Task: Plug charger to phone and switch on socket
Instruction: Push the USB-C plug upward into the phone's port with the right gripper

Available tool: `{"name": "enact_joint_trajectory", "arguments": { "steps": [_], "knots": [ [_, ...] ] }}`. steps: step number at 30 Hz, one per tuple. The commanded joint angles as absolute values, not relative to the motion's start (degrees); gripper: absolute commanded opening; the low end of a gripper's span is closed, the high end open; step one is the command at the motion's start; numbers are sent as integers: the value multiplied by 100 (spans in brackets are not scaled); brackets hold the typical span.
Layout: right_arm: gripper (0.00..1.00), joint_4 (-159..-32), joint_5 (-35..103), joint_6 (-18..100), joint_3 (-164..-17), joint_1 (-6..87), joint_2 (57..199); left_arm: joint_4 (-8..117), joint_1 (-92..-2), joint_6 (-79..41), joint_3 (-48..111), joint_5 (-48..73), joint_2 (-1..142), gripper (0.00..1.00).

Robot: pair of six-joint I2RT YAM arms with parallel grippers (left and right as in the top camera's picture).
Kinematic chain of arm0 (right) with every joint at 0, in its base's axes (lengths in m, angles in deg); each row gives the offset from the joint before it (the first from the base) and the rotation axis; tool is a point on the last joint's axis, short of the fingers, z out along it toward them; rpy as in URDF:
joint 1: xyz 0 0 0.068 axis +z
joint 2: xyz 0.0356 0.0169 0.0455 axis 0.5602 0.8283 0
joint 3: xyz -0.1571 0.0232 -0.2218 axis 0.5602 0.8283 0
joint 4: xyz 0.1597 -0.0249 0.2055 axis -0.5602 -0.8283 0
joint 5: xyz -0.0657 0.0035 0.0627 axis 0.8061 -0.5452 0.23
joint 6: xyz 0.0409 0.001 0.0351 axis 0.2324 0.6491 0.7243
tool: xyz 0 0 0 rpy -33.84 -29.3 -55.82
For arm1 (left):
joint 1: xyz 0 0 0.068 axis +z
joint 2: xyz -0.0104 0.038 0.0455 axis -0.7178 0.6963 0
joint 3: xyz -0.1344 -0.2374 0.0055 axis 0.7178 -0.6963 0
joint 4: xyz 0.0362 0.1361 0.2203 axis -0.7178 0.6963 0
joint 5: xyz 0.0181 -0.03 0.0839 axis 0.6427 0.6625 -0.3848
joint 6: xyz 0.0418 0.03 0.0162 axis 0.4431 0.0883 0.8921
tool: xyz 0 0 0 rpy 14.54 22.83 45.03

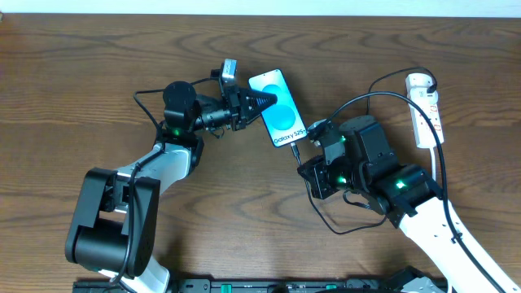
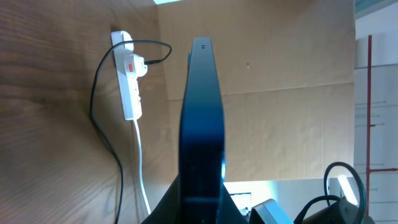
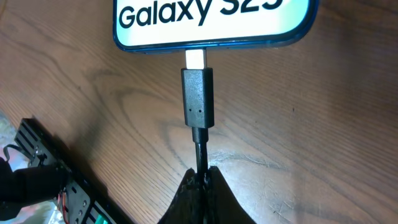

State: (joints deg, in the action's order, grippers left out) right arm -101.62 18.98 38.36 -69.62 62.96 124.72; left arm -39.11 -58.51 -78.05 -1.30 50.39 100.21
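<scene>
My right claw (image 3: 200, 182) pinches the charger cable (image 3: 200, 149) just behind its plug (image 3: 198, 96), whose metal tip meets the near edge of the Galaxy phone (image 3: 211, 18). My left claw (image 1: 267, 101) grips that phone's left side. The power strip (image 1: 423, 110) lies far right.

overhead downward; wrist views near phone (image 1: 285, 120)

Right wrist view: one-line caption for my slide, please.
Right gripper jaws shut on the charger, its plug tip at the phone port, bare metal showing.
</scene>
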Motion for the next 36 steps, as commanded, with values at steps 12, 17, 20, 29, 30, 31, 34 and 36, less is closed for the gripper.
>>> {"name": "enact_joint_trajectory", "arguments": {
  "steps": [12, 17, 20, 29, 30, 31, 34, 36],
  "knots": [
    [1, -9795, 1759, 3897, -6992, 6333, 12448, -3983, -5884, -7446, -32, 5511, 9996, 7],
    [1, -9611, 2121, 3845, -6990, 6333, 12448, -4058, -6103, -7333, -32, 5568, 9996, 8],
    [1, -9552, 2207, 3834, -6990, 6333, 12461, -4093, -6168, -7341, -32, 5568, 9996, 7],
    [1, -8625, 2235, 3834, -6990, 6331, 12715, -4180, -6201, -7378, -32, 5817, 9996, 7],
    [1, -8479, 2233, 3836, -6992, 6331, 12715, -4184, -6203, -7376, -32, 5824, 9996, 7],
    [1, -8304, 2231, 3836, -6992, 6331, 12715, -4209, -6210, -7374, -32, 5848, 9996, 7],
    [1, -8094, 2357, 3831, -6992, 6331, 12715, -4348, -6210, -7333, -32, 6025, 9996, 7],
    [1, -8164, 2430, 3720, -6992, 6331, 12715, -4414, -6208, -7241, -32, 6127, 9996, 7]
  ]
}}
